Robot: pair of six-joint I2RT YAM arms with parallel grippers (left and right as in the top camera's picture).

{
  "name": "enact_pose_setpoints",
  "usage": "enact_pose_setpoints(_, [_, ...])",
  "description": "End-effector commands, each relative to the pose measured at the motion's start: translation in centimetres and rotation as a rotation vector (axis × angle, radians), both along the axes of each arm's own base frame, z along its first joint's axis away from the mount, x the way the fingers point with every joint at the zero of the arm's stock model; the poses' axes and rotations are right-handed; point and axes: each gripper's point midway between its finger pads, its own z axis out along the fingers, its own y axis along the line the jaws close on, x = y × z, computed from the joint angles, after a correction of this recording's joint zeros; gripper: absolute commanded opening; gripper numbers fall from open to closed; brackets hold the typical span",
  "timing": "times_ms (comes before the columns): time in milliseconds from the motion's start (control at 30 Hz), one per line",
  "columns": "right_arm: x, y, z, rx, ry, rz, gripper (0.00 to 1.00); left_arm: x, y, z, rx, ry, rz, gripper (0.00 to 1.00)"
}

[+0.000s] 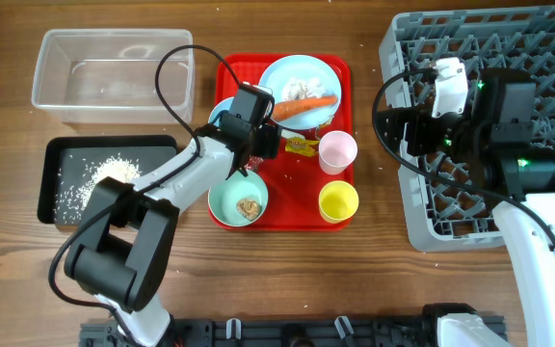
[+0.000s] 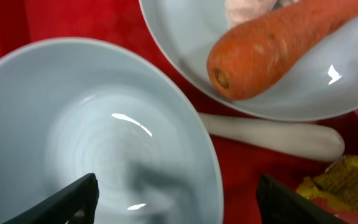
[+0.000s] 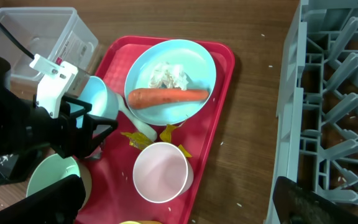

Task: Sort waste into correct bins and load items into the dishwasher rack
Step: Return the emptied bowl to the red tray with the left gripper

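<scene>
My left gripper (image 1: 258, 145) (image 2: 179, 202) is open and empty, its fingers straddling the rim of the white bowl (image 2: 92, 137) (image 1: 221, 110) on the red tray. The pale blue plate (image 1: 302, 72) (image 2: 328, 87) holds the orange carrot (image 1: 306, 105) (image 2: 278, 43) and a crumpled white tissue. The white spoon (image 2: 272, 134) and a yellow wrapper (image 1: 302, 145) (image 2: 340, 180) lie beside the plate. The teal bowl (image 1: 227, 198) holds the brown lump (image 1: 250, 207). My right gripper (image 1: 393, 130) (image 3: 179, 208) is open and empty, above the left edge of the grey rack (image 1: 489, 193). A red wrapper shows.
The clear tub (image 1: 114, 63) stands at the back left. The black bin (image 1: 61, 154) in front of it holds white rice. The pink cup (image 1: 337, 151) (image 3: 160, 173) and yellow cup (image 1: 338, 200) stand on the right side of the red tray (image 1: 287, 217).
</scene>
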Motion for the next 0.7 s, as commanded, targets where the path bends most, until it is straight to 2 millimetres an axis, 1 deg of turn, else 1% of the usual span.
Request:
enact_pose_setpoints(0, [0.4,-0.2,0.5,-0.018,-0.021,0.002,1.0,-0.4,-0.8,4.7,-0.022,-0.056,-0.018,0.81])
enact_pose_setpoints(33, [0.4,-0.2,0.5,-0.018,-0.021,0.002,1.0,-0.8,-0.8,5.7,-0.025,-0.06,-0.022,0.8])
enact_pose_setpoints(67, [0.4,-0.2,0.5,-0.018,-0.021,0.002,1.0,-1.6,-0.4,6.9,-0.023,-0.057,-0.023,0.79])
enact_pose_setpoints(100, [0.4,-0.2,0.5,-0.018,-0.021,0.002,1.0,-2.4,-0.2,7.2,-0.016,-0.038,-0.027,0.78])
enact_pose_setpoints(167, [0.4,-0.2,0.5,-0.018,-0.021,0.002,1.0,-4.1,0.1,6.3,-0.007,0.043,-0.046,0.74])
enact_pose_setpoints(200, [0.4,-0.2,0.5,-0.018,-0.021,0.002,1.0,-5.2,0.2,5.4,0.002,0.101,-0.056,0.69])
enact_pose_setpoints(233, [0.4,-0.2,0.5,-0.018,-0.019,0.002,0.99,-5.9,0.5,4.8,0.014,0.137,-0.058,0.68])
enact_pose_setpoints(267, [0.4,-0.2,0.5,-0.018,-0.018,0.002,1.0,-7.0,0.5,4.0,0.015,0.197,-0.071,0.67])
enact_pose_setpoints(333, [0.3,-0.2,0.4,-0.018,-0.014,0.002,1.0,-10.0,-0.7,3.3,-0.044,0.329,-0.128,0.62])
enact_pose_setpoints(400, [0.3,-0.2,0.4,-0.018,-0.014,0.002,0.99,-12.1,-0.7,2.8,-0.021,0.404,-0.148,0.62])
enact_pose_setpoints(433, [0.3,-0.2,0.4,-0.018,-0.014,0.002,0.99,-13.0,-0.9,2.7,-0.012,0.43,-0.16,0.6])
enact_pose_setpoints(467, [0.3,-0.2,0.4,-0.018,-0.014,0.002,1.0,-14.9,-2.0,2.5,0.001,0.471,-0.208,0.57])
enact_pose_setpoints(533, [0.3,-0.2,0.4,-0.018,-0.012,0.002,0.99,-15.7,-2.3,2.3,0.018,0.481,-0.23,0.56])
enact_pose_setpoints(567, [0.3,-0.2,0.4,-0.018,-0.009,0.002,1.0,-16.3,-2.5,1.7,0.032,0.487,-0.244,0.53])
enact_pose_setpoints(600, [0.2,-0.2,0.3,-0.018,-0.007,0.002,1.0,-16.4,-2.5,1.4,0.039,0.488,-0.247,0.52])
enact_pose_setpoints(667, [0.2,-0.2,0.3,-0.018,-0.006,0.002,0.99,-16.4,-2.0,0.1,0.056,0.486,-0.211,0.51])
